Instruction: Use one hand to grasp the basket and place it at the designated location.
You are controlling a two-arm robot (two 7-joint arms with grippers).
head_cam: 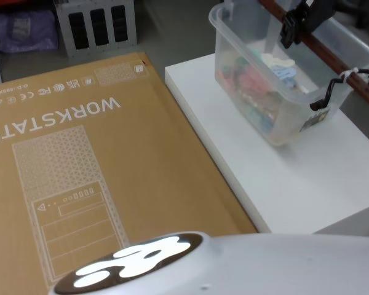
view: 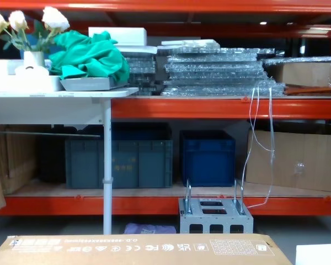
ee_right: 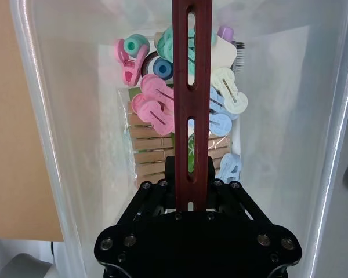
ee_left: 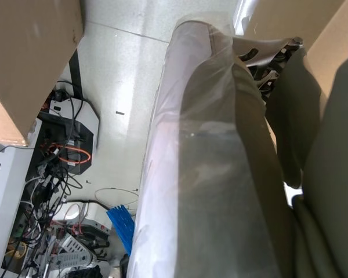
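The basket [head_cam: 277, 92], a clear plastic tub holding colourful clips [ee_right: 156, 110] and wooden pegs, is at the far right on the white table [head_cam: 307, 190]. I cannot tell whether it rests on the table or hangs just above it. A dark red-brown bar handle [head_cam: 323, 49] crosses its top, tied with a white zip tie [head_cam: 349, 73]. My right gripper [head_cam: 293, 27] comes in from above and is shut on the handle [ee_right: 191, 116], with black fingers [ee_right: 170, 174] on either side of the bar. My left arm is off to the side, over the floor.
A large cardboard box [head_cam: 80, 166] marked WORKSTATION lies left of the white table, its edge against it. A grey metal box [view: 215, 218] stands on the floor beyond, with dark blue crates [view: 207, 157] on the shelf behind. Cables [ee_left: 64, 150] lie on the floor.
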